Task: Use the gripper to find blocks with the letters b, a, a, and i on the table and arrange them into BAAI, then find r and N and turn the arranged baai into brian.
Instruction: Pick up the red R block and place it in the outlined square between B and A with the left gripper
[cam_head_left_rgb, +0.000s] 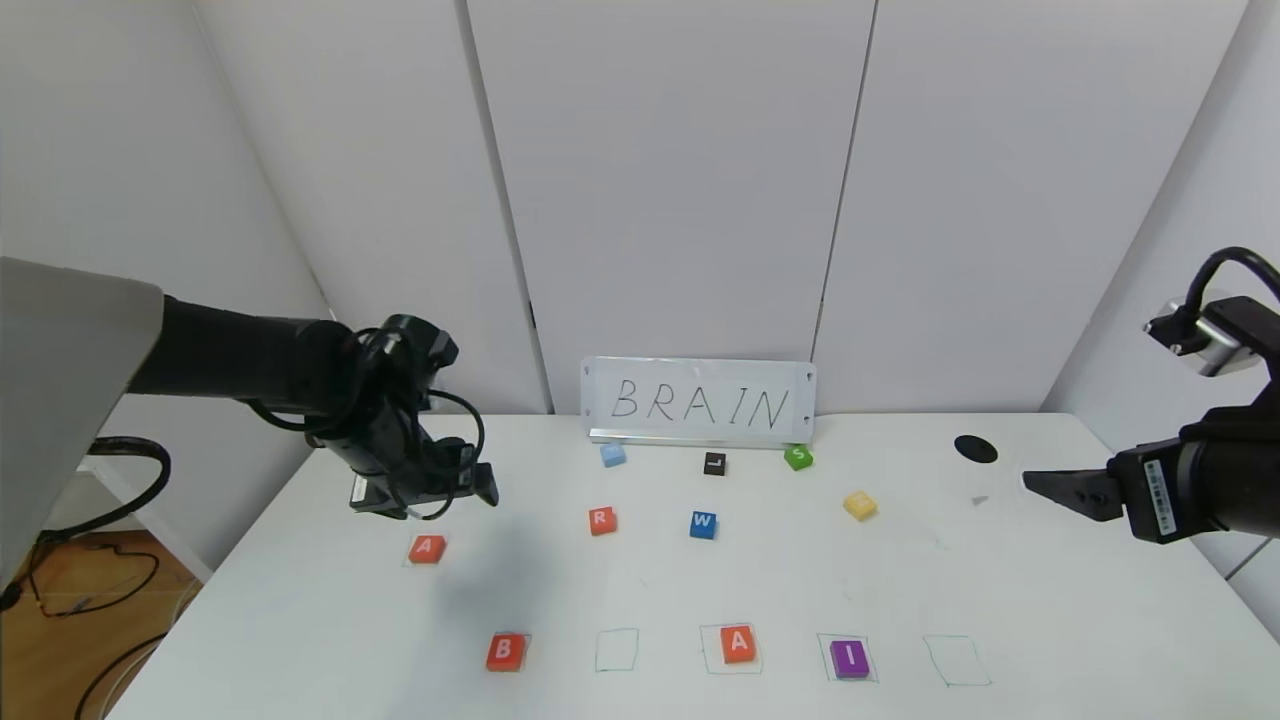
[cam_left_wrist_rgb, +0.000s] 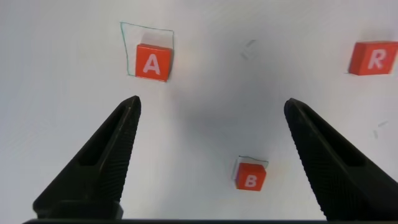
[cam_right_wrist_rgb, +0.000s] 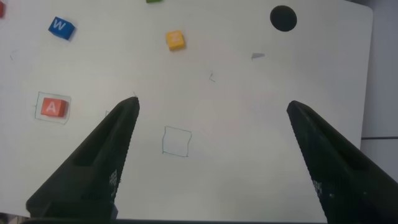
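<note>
**Describer:** Your left gripper (cam_head_left_rgb: 455, 490) hangs above the white table (cam_head_left_rgb: 1050, 620), its jaws spread wide and holding nothing. It hovers just to the right of the stray orange-red A block (cam_head_left_rgb: 427, 548), which lies apart from the row on your left side.

**Operator:** Where does the word stand?

**Describer:** Along the near edge runs a line of pen-drawn squares. The B block (cam_head_left_rgb: 506, 652) sits at the left end, then an empty outline (cam_head_left_rgb: 617, 650), then a second A block (cam_head_left_rgb: 738, 644), then the purple I block (cam_head_left_rgb: 850, 659), and a last empty outline (cam_head_left_rgb: 957, 661). I judge the gap after B is kept open for a letter not yet placed.

**Operator:** And the other two letters?

**Describer:** The R block (cam_head_left_rgb: 601, 520) lies mid-table, beside a blue W block (cam_head_left_rgb: 703, 524). The yellow N block (cam_head_left_rgb: 860, 505) rests further right, turned slightly askew; its letter is too faint to read. Behind them a sign (cam_head_left_rgb: 698, 402) reads BRAIN.

**Operator:** Which way do the blocks face?

**Describer:** All lie flat, letters up, reading upright towards you. Being square, they have no long axis, so the jaws could close across either pair of sides.

**Operator:** My right arm?

**Describer:** Your right gripper (cam_head_left_rgb: 1040, 483) waits over the right edge, also wide open and empty, probably held clear of the working arm.
</note>
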